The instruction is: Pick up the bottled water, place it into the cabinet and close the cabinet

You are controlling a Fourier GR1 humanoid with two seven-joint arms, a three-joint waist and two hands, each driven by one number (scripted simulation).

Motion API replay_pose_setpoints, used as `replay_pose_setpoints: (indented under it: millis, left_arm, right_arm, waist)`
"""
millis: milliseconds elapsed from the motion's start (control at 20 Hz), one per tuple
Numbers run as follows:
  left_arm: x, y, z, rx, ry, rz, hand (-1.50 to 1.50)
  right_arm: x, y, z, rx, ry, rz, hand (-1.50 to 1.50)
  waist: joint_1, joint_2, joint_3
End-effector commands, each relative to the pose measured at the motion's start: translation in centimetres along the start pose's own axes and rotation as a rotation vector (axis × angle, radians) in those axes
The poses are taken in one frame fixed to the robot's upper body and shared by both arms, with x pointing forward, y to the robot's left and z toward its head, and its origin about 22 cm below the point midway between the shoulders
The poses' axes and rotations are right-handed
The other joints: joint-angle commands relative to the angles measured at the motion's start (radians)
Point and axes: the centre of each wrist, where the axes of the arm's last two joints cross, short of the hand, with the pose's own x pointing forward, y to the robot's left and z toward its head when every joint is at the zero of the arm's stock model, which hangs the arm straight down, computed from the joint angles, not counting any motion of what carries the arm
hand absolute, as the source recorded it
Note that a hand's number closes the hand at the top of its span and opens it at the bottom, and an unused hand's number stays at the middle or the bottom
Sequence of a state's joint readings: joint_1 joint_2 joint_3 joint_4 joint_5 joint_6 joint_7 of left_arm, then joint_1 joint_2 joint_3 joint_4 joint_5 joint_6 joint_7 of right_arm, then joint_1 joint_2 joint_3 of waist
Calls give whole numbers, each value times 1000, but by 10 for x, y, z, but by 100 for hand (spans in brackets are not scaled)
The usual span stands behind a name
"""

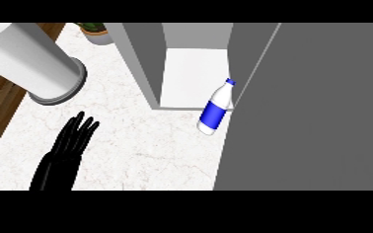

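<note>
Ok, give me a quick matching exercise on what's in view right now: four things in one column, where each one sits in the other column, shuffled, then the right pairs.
Things:
1. water bottle
2. left hand
3. white cylinder
4. potted plant

Places:
A. top edge of the view, left of the cabinet
B. upper left corner, over the counter's edge
C. at the cabinet's front edge, standing beside the open door
D. lower left, open over the counter

Pairs: 1-C, 2-D, 3-B, 4-A
</note>
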State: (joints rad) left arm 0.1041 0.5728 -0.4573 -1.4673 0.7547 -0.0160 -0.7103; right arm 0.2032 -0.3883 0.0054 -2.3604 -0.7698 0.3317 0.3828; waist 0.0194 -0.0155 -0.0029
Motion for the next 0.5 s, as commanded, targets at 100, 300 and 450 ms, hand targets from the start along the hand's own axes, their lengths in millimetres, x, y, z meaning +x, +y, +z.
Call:
replay_pose_setpoints:
  millis: [100,300,450]
  left_arm:
    - [35,23,17,-22,-29,-74,-150]
    - [41,23,24,-30,-22,-62,-150]
    - [59,25,16,-41,-41,-81,-150]
  right_arm:
    - [39,59,-4,103,-67,140,150]
    - [33,68,-28,156,-75,111,150]
    - [25,76,-49,202,-65,91,150]
  waist:
    - [3,-7,-3]
    - [3,-6,-4]
    - [7,-7,-4]
